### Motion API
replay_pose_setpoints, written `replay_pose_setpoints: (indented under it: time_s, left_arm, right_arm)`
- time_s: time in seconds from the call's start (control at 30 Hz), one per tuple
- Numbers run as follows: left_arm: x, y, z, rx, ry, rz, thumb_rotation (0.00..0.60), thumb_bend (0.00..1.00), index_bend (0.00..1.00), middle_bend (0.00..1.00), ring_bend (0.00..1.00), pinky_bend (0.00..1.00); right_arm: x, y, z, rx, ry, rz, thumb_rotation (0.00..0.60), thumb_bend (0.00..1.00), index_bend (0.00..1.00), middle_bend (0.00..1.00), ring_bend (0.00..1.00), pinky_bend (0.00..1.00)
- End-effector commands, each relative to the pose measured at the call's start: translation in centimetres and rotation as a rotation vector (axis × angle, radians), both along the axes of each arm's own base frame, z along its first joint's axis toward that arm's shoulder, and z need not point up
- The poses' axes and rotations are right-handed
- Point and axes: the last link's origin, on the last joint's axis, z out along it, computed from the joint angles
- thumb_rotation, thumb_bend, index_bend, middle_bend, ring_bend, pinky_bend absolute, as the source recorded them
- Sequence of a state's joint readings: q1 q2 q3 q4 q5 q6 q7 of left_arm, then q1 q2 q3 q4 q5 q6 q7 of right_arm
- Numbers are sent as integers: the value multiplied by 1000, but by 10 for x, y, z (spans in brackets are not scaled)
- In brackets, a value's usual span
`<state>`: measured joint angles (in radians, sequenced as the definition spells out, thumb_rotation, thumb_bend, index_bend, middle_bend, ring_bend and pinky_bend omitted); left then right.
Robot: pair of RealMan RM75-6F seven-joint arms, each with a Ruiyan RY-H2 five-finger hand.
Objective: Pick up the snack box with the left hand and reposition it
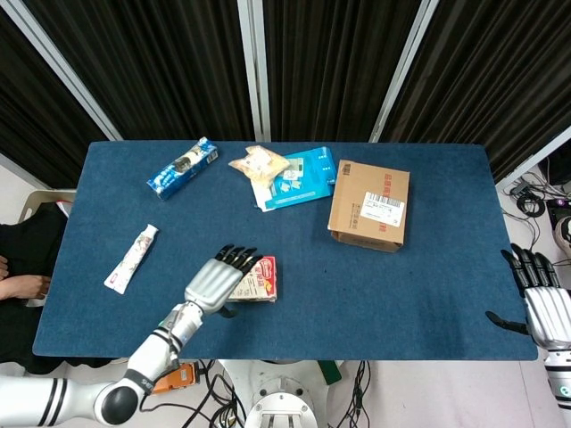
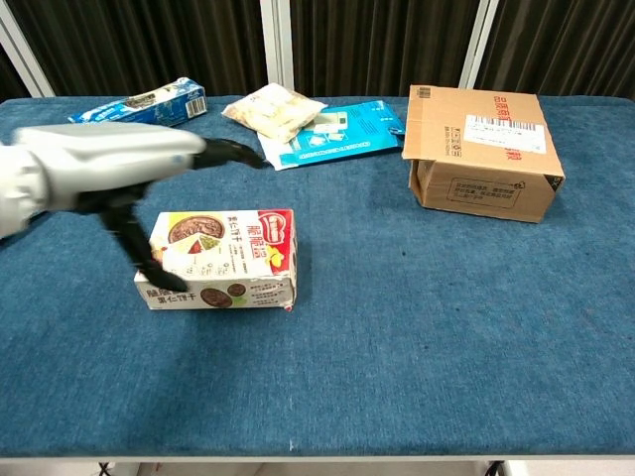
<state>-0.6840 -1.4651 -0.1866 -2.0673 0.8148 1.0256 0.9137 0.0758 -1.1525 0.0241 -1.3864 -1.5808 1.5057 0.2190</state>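
The snack box (image 1: 257, 278) (image 2: 230, 260), white and red with biscuit pictures, lies flat near the table's front, left of centre. My left hand (image 1: 217, 277) (image 2: 109, 171) hovers over its left half with fingers stretched out. In the chest view the thumb reaches down by the box's left front corner, and the hand is motion-blurred. It holds nothing. My right hand (image 1: 541, 303) hangs open beyond the table's right edge, far from the box.
A cardboard box (image 1: 369, 204) (image 2: 481, 149) stands at the right rear. A snack bag (image 1: 259, 164) and a blue pouch (image 1: 303, 176) lie at the rear centre, and a blue packet (image 1: 182, 167) at the rear left. A white tube (image 1: 131, 259) lies left of the hand.
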Motion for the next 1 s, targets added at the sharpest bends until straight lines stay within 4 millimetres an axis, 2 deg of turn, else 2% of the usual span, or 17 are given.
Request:
replay_pose_setpoints:
  time_s: [0.03,0.3,0.43,0.73,1.0]
  left_arm:
    - [43,7,-28,-11,32,-10,600,0,0,0,0,0]
    - [58,24,-60,8,105,84,600,0,0,0,0,0]
    - [58,30,-63,38,148,116,600,0,0,0,0,0]
    - [60,29,-69,6,187,192,600,0,0,0,0,0]
    - [61,30,-79,44,288,210,600,0,3,25,0,0]
  right_arm:
    - [-1,-1,-1,2,-2,-1,600,102,0,0,0,0]
    - [-5,-1,0,5,-2,-12,600,102,0,0,0,0]
    - [-7,0,0,3,-3,-19,600,102,0,0,0,0]
    - [-10,0,-1,5,-8,-23,600,102,0,0,0,0]
    - [-13,1,0,5,-6,-35,600,102,0,0,0,0]
